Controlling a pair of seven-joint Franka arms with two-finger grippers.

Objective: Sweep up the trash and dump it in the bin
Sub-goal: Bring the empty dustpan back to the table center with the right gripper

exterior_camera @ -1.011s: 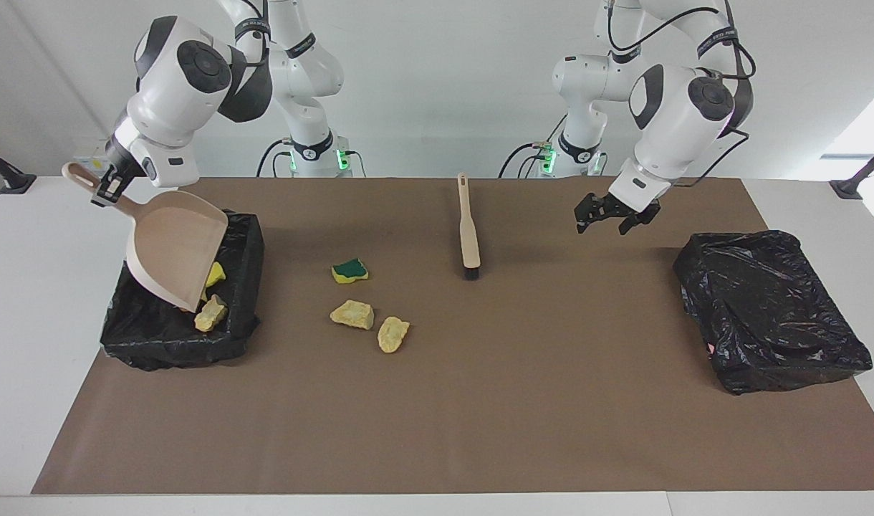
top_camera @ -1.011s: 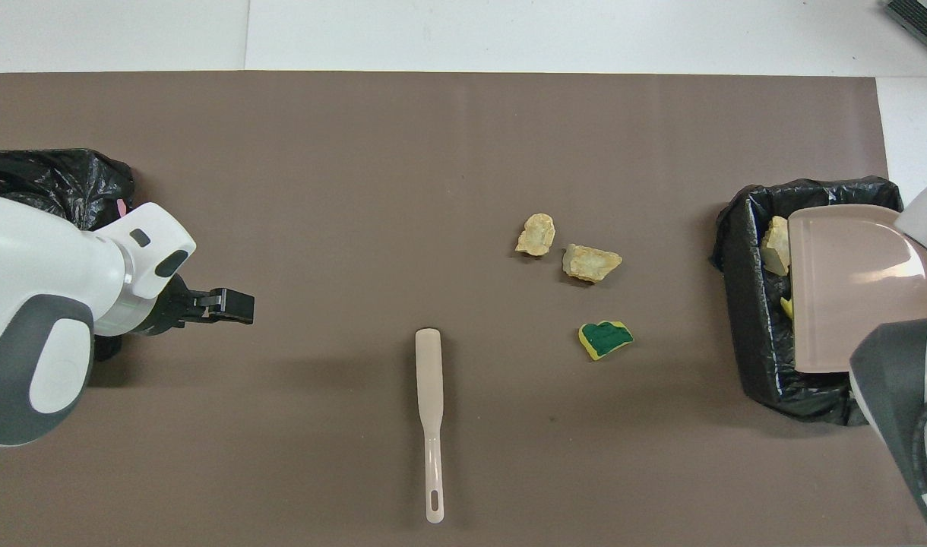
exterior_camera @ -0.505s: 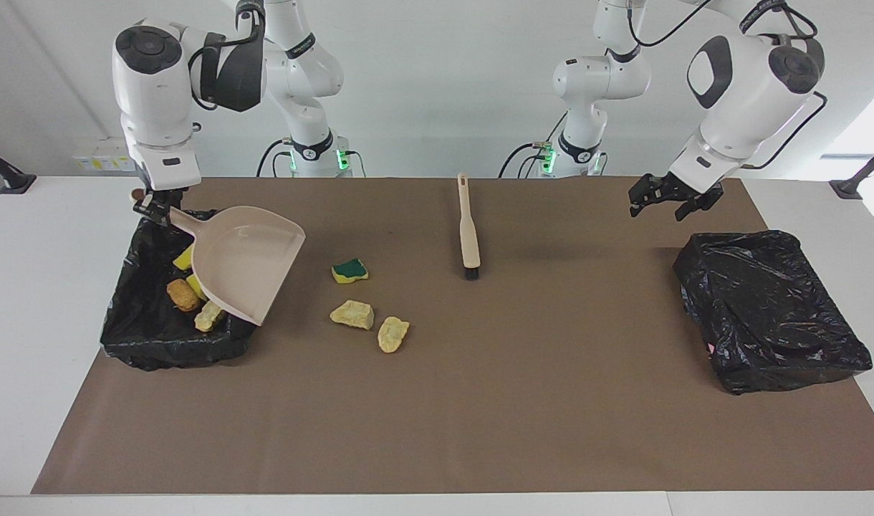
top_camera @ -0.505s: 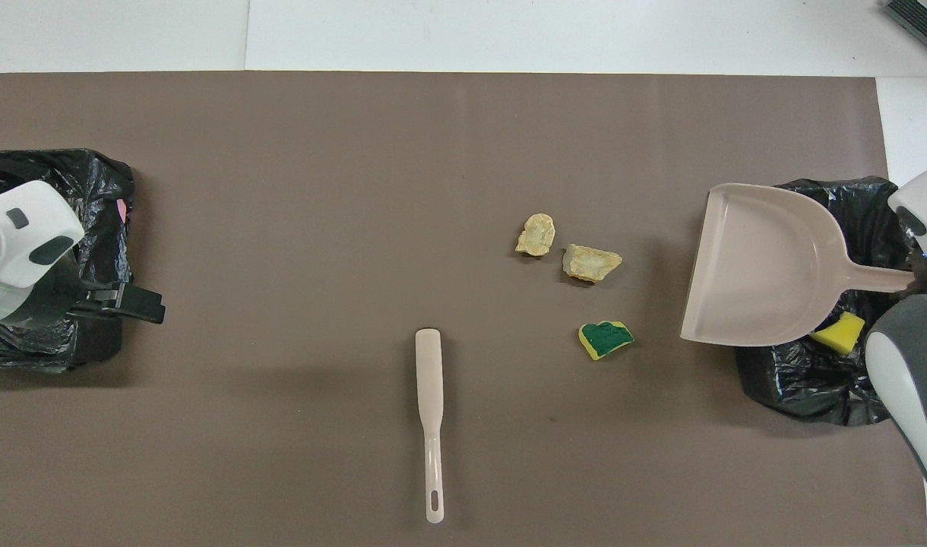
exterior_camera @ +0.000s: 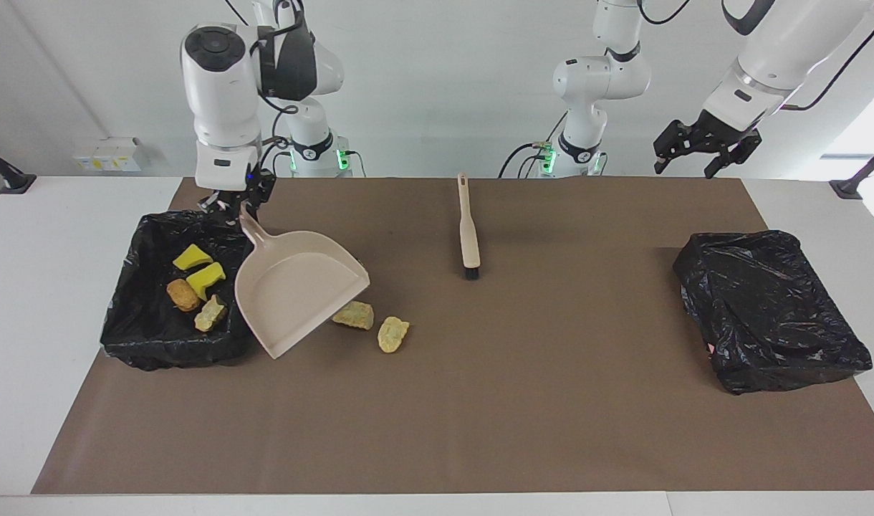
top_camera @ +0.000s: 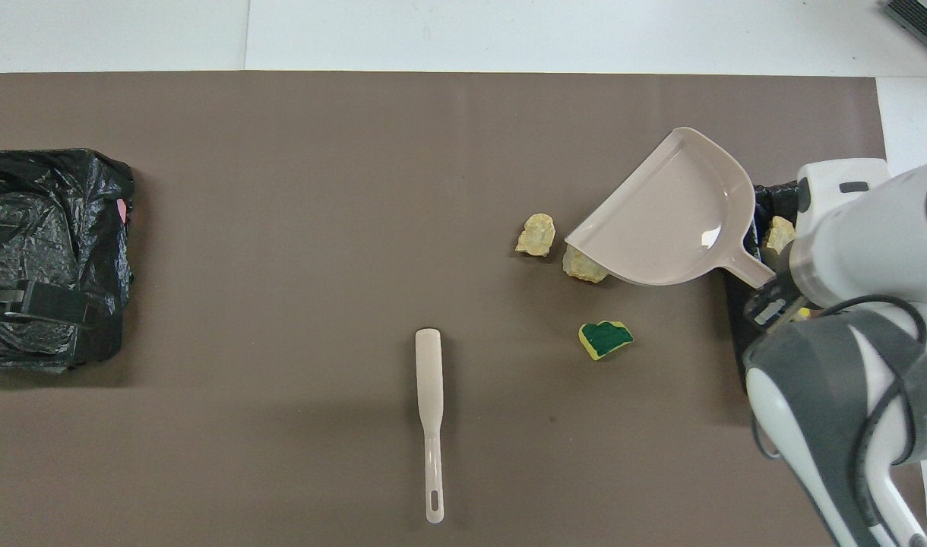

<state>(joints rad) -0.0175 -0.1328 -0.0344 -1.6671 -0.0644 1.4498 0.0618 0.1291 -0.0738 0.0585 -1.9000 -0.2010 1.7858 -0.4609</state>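
My right gripper (exterior_camera: 238,206) is shut on the handle of the beige dustpan (exterior_camera: 294,294), held tilted high above the mat beside the black-lined bin (exterior_camera: 132,337). The pan's mouth (top_camera: 669,220) faces two tan chunks (exterior_camera: 354,315) (exterior_camera: 392,334) and overlaps one from above (top_camera: 585,267). The green-topped sponge (top_camera: 605,339) lies on the mat; the pan hides it in the facing view. In the bin lie two yellow sponge pieces (exterior_camera: 192,256) (exterior_camera: 205,278), an orange-brown lump (exterior_camera: 183,294) and a tan chunk (exterior_camera: 211,313). My left gripper (exterior_camera: 702,147) is open, empty and raised.
The beige hand brush (exterior_camera: 468,229) lies on the brown mat mid-table, bristles away from the robots; it also shows in the overhead view (top_camera: 431,422). A second black-bagged bin (exterior_camera: 770,312) stands at the left arm's end.
My right arm swung the dustpan from tipped over the bin out high over the mat, levelling it beside the tan chunks. My left gripper rose and drew back toward its end.
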